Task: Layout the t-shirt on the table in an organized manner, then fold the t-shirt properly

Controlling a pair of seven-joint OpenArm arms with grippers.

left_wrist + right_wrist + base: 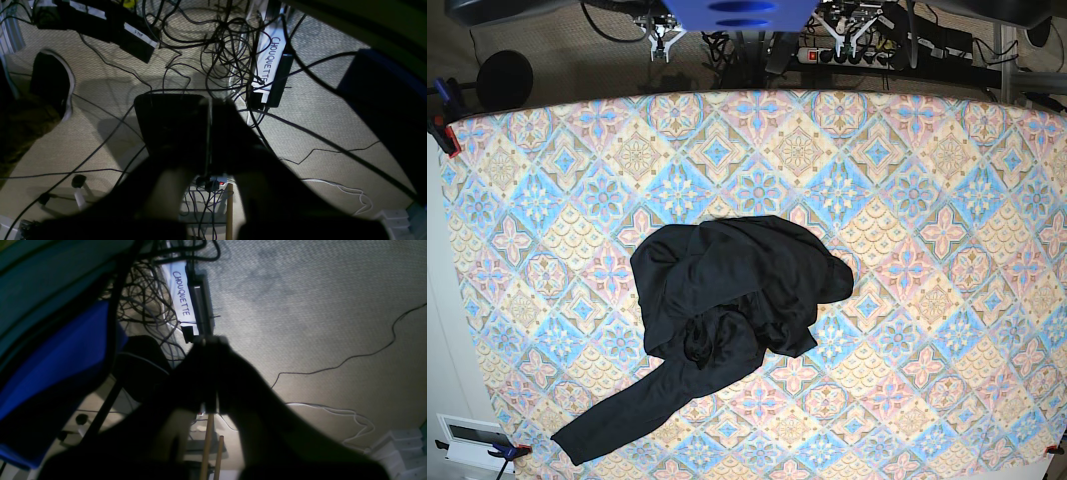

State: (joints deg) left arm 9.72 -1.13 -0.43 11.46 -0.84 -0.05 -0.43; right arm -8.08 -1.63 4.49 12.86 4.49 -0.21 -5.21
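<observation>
Across the base view, the counter (947,180) with its blue, pink and cream diamond tile cloth carries the t-shirt (727,290), a black garment lying crumpled near the centre, with one long sleeve trailing toward the near-left corner. Both arms are parked beyond the far edge, well apart from the garment, their wrist cameras looking down at carpeted floor (300,290) strewn with cables (227,46). The left gripper (209,133) and right gripper (210,373) both have their jaws pressed together, pinching nothing.
</observation>
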